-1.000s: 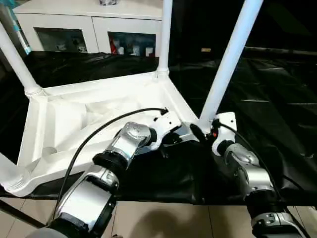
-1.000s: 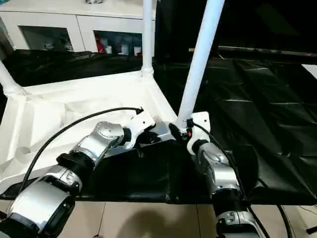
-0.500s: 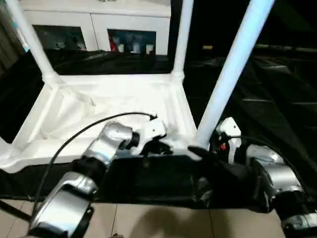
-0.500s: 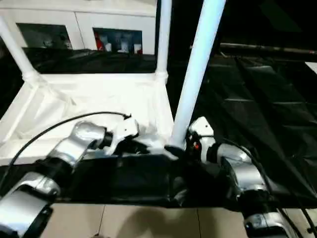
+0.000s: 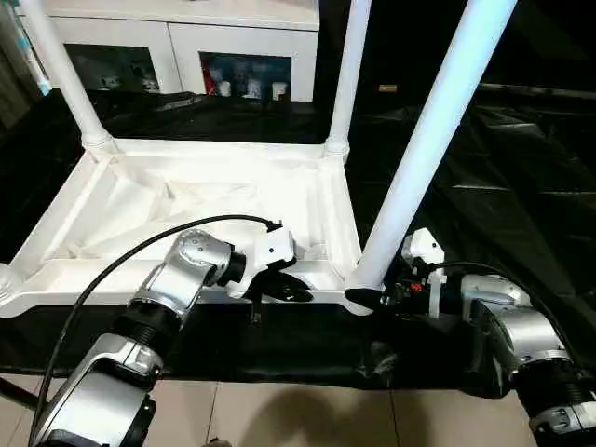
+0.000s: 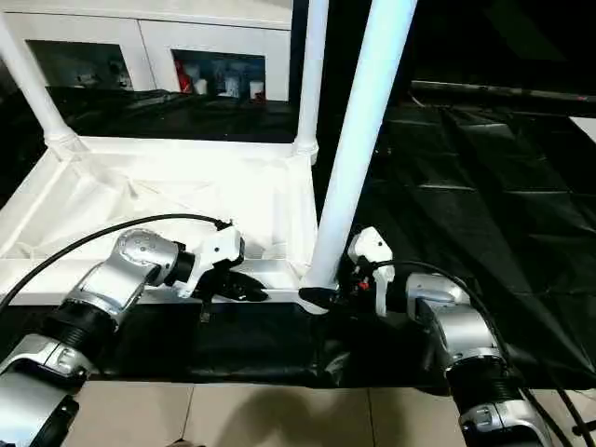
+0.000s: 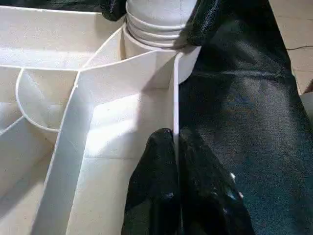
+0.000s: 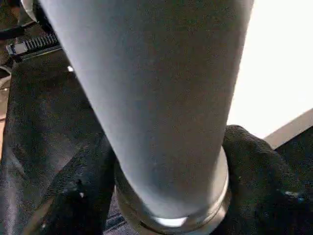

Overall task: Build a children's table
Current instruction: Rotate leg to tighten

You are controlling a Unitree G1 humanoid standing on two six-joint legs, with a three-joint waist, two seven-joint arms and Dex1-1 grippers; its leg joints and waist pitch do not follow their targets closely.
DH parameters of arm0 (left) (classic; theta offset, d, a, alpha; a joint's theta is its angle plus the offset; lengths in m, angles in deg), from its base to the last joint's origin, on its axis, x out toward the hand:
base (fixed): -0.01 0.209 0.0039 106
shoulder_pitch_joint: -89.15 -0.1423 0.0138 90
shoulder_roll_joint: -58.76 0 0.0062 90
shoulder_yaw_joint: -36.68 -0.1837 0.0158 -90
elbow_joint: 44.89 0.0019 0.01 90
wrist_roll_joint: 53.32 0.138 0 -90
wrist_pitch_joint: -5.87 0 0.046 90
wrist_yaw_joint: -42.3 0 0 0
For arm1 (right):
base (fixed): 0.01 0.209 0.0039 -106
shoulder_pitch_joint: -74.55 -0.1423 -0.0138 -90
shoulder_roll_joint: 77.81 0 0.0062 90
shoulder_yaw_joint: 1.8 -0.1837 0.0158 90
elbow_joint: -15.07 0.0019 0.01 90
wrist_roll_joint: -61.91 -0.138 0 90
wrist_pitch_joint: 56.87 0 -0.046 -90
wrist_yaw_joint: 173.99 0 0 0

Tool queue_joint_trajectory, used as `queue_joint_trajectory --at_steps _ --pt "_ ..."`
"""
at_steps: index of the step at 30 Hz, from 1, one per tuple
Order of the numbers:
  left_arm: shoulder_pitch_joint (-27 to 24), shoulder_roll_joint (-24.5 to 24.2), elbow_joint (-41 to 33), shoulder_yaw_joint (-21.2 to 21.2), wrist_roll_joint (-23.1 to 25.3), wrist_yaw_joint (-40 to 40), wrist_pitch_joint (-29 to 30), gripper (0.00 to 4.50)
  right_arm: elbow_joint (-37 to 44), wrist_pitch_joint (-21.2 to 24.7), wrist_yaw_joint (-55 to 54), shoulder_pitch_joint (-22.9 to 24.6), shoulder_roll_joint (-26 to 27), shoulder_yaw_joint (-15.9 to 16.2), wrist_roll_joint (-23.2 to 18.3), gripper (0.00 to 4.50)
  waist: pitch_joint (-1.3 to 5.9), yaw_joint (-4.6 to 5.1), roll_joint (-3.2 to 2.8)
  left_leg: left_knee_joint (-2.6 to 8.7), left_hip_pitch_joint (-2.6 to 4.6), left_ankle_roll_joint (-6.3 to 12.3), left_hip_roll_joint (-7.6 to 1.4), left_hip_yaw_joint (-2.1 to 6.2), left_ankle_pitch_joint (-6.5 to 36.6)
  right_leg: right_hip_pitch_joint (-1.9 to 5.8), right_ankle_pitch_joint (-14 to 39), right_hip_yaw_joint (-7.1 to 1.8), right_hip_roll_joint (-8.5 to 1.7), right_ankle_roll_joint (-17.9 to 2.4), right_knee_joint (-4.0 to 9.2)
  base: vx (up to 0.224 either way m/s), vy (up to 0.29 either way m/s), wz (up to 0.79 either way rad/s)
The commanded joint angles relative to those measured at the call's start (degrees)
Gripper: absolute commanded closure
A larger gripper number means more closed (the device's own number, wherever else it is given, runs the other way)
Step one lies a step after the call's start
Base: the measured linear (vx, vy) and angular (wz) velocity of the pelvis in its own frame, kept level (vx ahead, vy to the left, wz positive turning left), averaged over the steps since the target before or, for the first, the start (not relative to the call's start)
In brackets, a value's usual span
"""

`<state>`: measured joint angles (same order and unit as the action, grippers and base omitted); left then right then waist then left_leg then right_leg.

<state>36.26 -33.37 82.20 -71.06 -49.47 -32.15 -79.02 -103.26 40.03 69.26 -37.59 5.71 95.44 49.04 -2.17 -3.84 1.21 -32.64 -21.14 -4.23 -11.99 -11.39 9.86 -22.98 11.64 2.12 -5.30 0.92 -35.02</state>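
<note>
Clamped around the base of the near leg [image 5: 424, 158], right at its corner socket, the right gripper [image 6: 321, 296] is seen. The near rim of the upturned children's table [image 5: 186, 200] is pinched by the left gripper [image 7: 176, 147]. Since a second ago the top has been swung square, so seating seems near done. A white cabinet [image 5: 177, 42] stands beyond the table; nothing obstructs.

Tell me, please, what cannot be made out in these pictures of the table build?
- Tops of the legs: cut off by the upper edge of both eye views.
- Fourth corner socket: partly cut off by the left eye view's left edge.
- Cabinet contents: too small to identify.
- Seating depth of the near leg: hidden by the right gripper.
</note>
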Motion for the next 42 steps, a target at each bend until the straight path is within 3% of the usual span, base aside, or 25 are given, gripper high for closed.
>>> queue_joint_trajectory --at_steps 1,4,5,9,11,12,14,16,21,24,25,27,29,31,34,36,42 --pt "-2.0 0.8 1.1 -1.4 -0.8 -1.0 0.7 4.50 -3.4 0.3 -6.8 -1.1 -0.2 -2.7 1.6 1.61 2.96 -0.31 0.93 3.16 0.34 4.27 -1.14 0.30 10.5 2.59 6.4 -1.50 -2.29 -14.4 3.97 0.000 0.000 0.00" --pt "0.8 4.5 7.4 0.3 1.9 10.9 1.2 4.50 -8.5 -0.4 -21.8 -2.2 3.3 -5.1 4.7 1.71 2.78 0.48 0.85 3.42 0.57 2.21 -0.96 0.39 12.7 2.22 11.1 -1.52 -2.26 -13.4 4.55 0.000 0.000 0.00" --pt "0.8 4.5 7.4 0.3 1.9 10.9 1.2 4.50 -8.5 -0.4 -21.8 -2.2 3.3 -5.1 4.7 1.74 2.77 0.54 0.94 3.59 0.71 1.26 -0.96 0.57 13.7 2.31 13.4 -1.46 -2.38 -12.7 4.75 0.000 0.000 0.00" --pt "4.3 10.6 13.1 2.5 2.7 24.1 5.0 4.50 -8.9 3.0 -36.6 -1.8 10.0 -8.3 4.5 1.77 2.76 0.51 0.79 3.71 0.83 0.71 -0.87 0.61 15.2 2.05 15.5 -1.66 -2.34 -11.0 5.16 0.000 0.000 0.00" --pt "4.8 11.4 13.7 2.6 2.7 25.3 5.3 4.50 -8.9 3.3 -38.4 -1.8 10.9 -8.6 4.6 1.78 2.81 0.39 0.95 3.68 0.77 0.82 -0.79 0.60 15.2 2.12 15.8 -1.62 -2.30 -10.4 5.33 0.000 0.000 0.00" --pt "5.5 12.5 14.9 2.9 2.8 27.4 5.2 4.50 -9.0 3.5 -40.4 -1.9 12.3 -8.5 4.5 1.78 2.82 0.29 0.68 3.71 0.79 0.81 -0.84 0.64 15.2 2.09 15.8 -1.63 -2.35 -10.3 5.32 0.000 0.000 0.00" --pt "6.6 14.2 16.4 3.0 3.3 29.7 4.8 4.50 -8.8 3.8 -42.9 -2.1 14.6 -8.1 4.6 1.78 2.72 0.44 0.72 3.81 0.74 0.58 -0.71 0.65 16.3 1.97 17.1 -1.58 -2.24 -9.6 5.61 0.000 0.000 0.00" --pt "7.5 15.2 17.4 2.2 4.1 29.8 4.5 4.50 -8.1 3.8 -42.9 -2.6 16.4 -6.7 4.8 1.78 2.74 0.36 0.08 3.93 0.82 0.49 -0.77 0.74 17.2 1.82 17.2 -1.63 -2.24 -9.5 5.74 0.000 0.000 0.00" --pt "7.6 14.5 16.9 0.9 4.8 27.7 3.0 4.50 -6.6 3.2 -40.5 -3.2 16.1 -6.6 4.4 1.78 2.79 0.35 0.28 4.11 0.70 0.36 -0.85 0.93 18.6 2.00 17.6 -1.54 -2.29 -9.1 5.80 0.000 0.000 0.00" --pt "7.2 13.1 16.5 0.5 4.6 25.3 1.8 4.50 -5.4 3.8 -35.8 -3.2 13.9 -6.9 2.6 1.08 2.89 0.14 0.42 4.00 0.65 1.00 -0.88 0.86 17.2 2.23 14.7 -1.53 -2.25 -9.7 5.55 0.000 0.000 0.00" --pt "6.8 12.2 16.1 0.5 4.2 23.1 1.0 4.50 -4.3 4.5 -32.1 -3.0 12.1 -6.0 2.4 1.06 2.92 0.23 0.40 3.91 0.57 1.28 -0.88 0.76 16.9 2.19 13.9 -1.59 -2.25 -10.1 5.46 0.000 0.000 0.00" --pt "6.1 10.6 15.5 0.2 3.6 19.4 -1.1 4.50 -2.5 5.7 -26.2 -2.4 9.0 -4.0 2.7 0.91 3.00 0.00 0.69 3.72 0.16 2.61 -0.81 0.79 14.4 2.82 11.0 -1.44 -2.26 -10.5 5.14 0.000 0.000 0.00" --pt "5.0 9.0 14.1 0.0 2.5 14.2 -2.8 4.50 -0.4 4.5 -20.1 -1.1 5.7 -1.5 3.4 0.68 3.03 -0.20 0.68 3.53 0.25 3.29 -0.90 0.67 13.4 2.75 9.3 -1.50 -2.36 -10.9 5.04 0.000 0.000 0.00" --pt "2.9 6.2 10.3 -0.5 0.2 5.7 -3.8 4.50 1.6 3.1 -13.9 -0.2 1.9 -0.1 3.3 0.68 3.13 -0.13 0.92 3.50 -0.22 4.34 -0.89 0.75 11.2 3.15 7.0 -1.37 -2.46 -11.6 4.59 0.000 0.000 0.00" --pt "2.0 4.7 8.6 -0.7 -0.7 2.3 -3.7 4.50 2.2 2.5 -11.0 -0.1 0.1 -0.1 3.0 0.68 3.26 -0.05 0.58 3.22 0.29 4.63 -1.12 0.58 10.1 2.76 3.8 -1.49 -2.34 -13.9 4.12 0.000 0.000 0.00" --pt "0.9 3.1 6.8 -0.6 -1.7 -0.6 -3.7 4.50 2.6 2.3 -8.4 -0.1 -1.3 -0.2 2.7 0.68 3.19 -0.07 0.59 3.20 0.17 5.08 -1.19 0.46 9.6 2.83 1.7 -1.40 -2.16 -15.1 3.78 0.000 0.000 0.00" --pt "-0.9 1.3 3.5 -0.2 -3.4 -3.8 -2.5 4.50 3.6 3.1 -4.2 -0.1 -2.7 0.0 1.0 0.68 3.02 -0.19 0.74 3.12 0.35 5.14 -1.26 0.24 10.8 2.72 4.1 -1.45 -2.28 -15.4 3.90 0.000 0.000 0.00"
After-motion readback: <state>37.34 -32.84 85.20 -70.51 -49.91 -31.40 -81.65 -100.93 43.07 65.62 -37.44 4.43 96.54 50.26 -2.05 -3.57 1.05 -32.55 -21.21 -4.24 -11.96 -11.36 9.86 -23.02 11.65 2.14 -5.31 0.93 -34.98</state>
